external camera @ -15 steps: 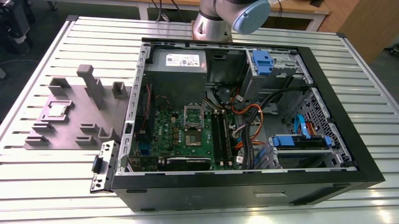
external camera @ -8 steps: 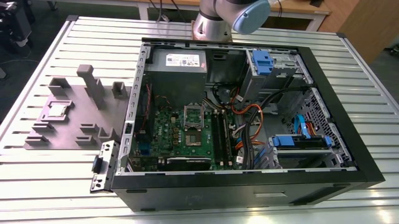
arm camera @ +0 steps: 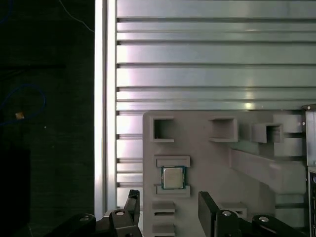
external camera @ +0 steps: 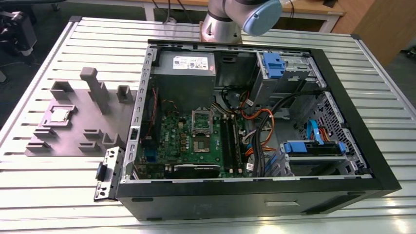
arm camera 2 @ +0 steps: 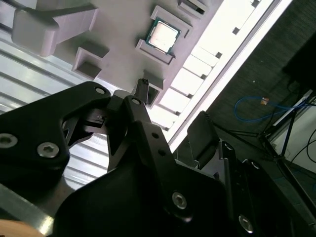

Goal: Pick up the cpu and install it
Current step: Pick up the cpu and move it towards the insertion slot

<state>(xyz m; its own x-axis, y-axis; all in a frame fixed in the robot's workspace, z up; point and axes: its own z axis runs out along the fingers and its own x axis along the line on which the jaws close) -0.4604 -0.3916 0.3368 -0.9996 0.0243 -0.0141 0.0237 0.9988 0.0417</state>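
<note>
Worktop (external camera: 52, 204): slatted metal, carrying tray and case.
Tray (external camera: 71, 141): grey, pocketed, to the exterior view's left of the case.
Case (external camera: 260, 200): black, open, lying flat.
Motherboard (external camera: 195, 146): green, inside case.
Cables (external camera: 256, 117): orange, beside motherboard.

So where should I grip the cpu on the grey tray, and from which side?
Come straight down: the cpu lies flat on the tray. Pinch the two edges not flanked by the raised blocks; those sides look free. The gripper is open.
</note>
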